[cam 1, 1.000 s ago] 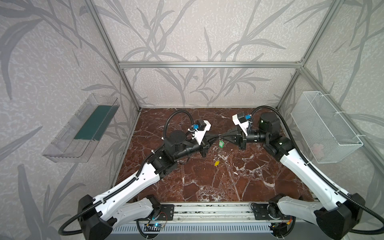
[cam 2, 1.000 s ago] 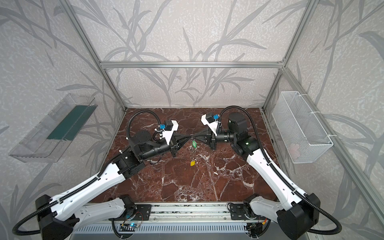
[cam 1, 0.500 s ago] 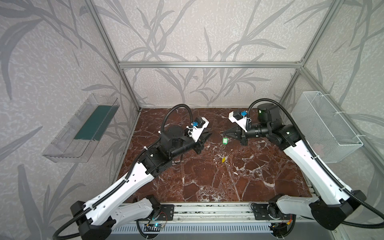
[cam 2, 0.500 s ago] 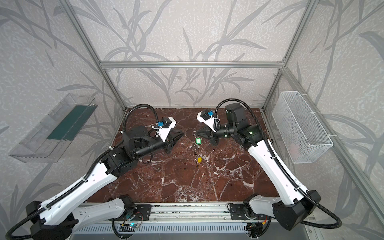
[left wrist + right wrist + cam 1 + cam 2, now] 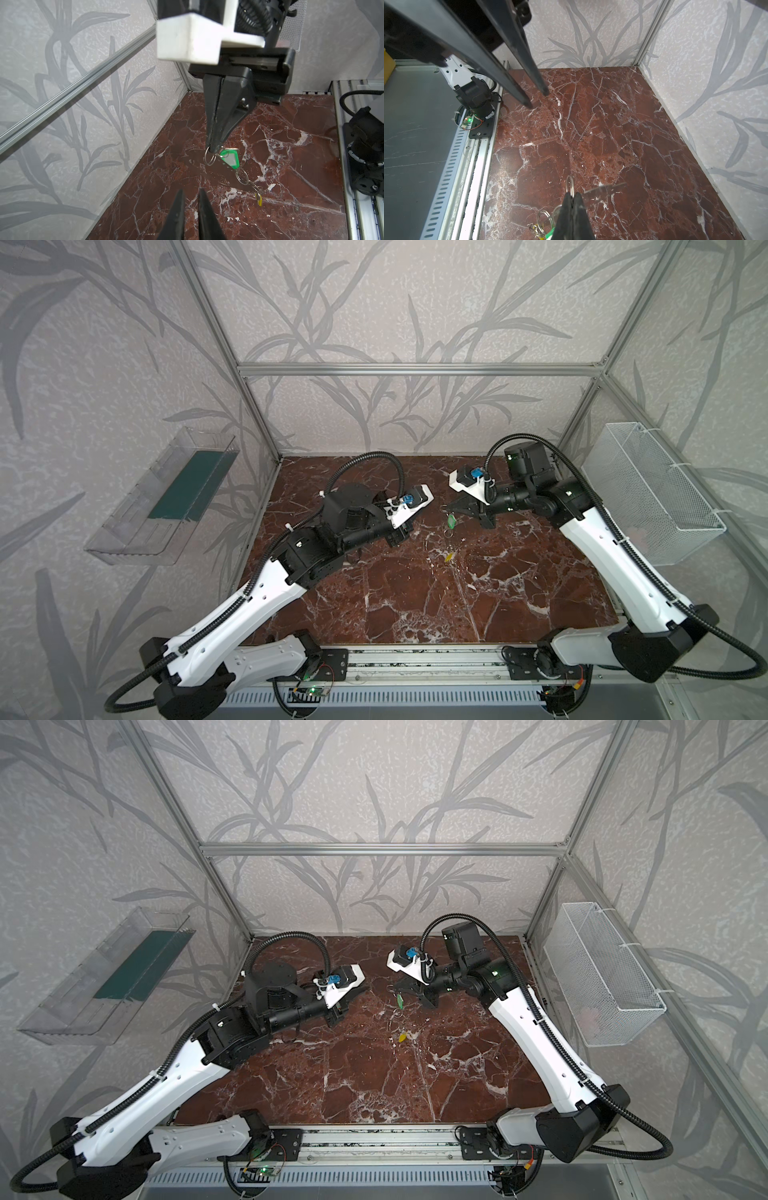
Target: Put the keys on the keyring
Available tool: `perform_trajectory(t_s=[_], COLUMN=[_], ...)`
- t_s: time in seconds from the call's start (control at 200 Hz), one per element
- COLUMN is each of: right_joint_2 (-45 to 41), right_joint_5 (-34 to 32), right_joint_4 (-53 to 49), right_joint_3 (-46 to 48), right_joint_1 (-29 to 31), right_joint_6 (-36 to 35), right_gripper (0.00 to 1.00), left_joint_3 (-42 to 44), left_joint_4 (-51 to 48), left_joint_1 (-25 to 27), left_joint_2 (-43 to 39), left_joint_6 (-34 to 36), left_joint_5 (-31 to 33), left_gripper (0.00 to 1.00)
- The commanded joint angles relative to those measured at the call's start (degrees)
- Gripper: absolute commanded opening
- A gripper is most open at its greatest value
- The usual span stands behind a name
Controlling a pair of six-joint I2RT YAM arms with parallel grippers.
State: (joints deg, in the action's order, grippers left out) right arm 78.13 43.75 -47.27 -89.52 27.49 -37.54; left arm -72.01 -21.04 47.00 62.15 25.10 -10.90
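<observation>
The right claw (image 5: pixel 214 148) is pinching the keyring (image 5: pixel 604 191) aloft so the keys (image 5: pixel 254 189) dangle (green tag (image 5: pixel 229 159) uppermost) — the left claw (image 5: pixel 191 191), narrowly parted, is hovering empty.

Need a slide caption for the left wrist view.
The right gripper, jaws shut on a wire ring, with green tag and yellow tag hanging below; left gripper slightly open, empty, in foreground.

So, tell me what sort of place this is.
Likely a robot test cell: a left arm and right arm mounted on a front rail, inside an aluminium frame with leaf-patterned panels, over a marble-look floor.
</observation>
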Motion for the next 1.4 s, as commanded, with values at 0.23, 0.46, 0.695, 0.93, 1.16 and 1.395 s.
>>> perform_trajectory(t_s=[0.23,0.46,0.695,0.93,1.16,1.395], right_joint_2=[-1.9,-2.3,-2.5,-2.6,-2.8,-2.9], right_joint_5=[5.9,6.7,7.2,7.7,7.9,8.1], right_joint_4=[5.1,5.7,6.1,6.3,6.5,7.0], right_joint_3=[2.4,3.0,3.6,3.7,3.9,4.2], right_joint_1=[0.3,0.3,0.4,0.3,0.3,0.3], right_joint_6=[-0.5,-0.6,-0.9,-1.0,-1.2,-1.3], right_gripper=[0.0,0.0,0.0,0.0,0.0,0.0], left_joint_3=[-2.5,-4.9,-5.9,-7.3,-8.8,-9.8], left_joint_4=[0.4,-2.2,-3.3,-5.0,-6.6,-7.8], left_joint_1=[0.5,0.5,0.5,0.5,0.5,0.5], left_joint_2=[3.5,5.9,6.8,8.4,10.0,11.1], left_joint_6=[5.0,4.8,5.3,5.5,5.5,5.7], left_joint_5=[-5.3,-5.8,-5.3,-4.6,-4.7,-5.0], left_gripper=[0.17,0.17,0.16,0.16,0.16,0.13])
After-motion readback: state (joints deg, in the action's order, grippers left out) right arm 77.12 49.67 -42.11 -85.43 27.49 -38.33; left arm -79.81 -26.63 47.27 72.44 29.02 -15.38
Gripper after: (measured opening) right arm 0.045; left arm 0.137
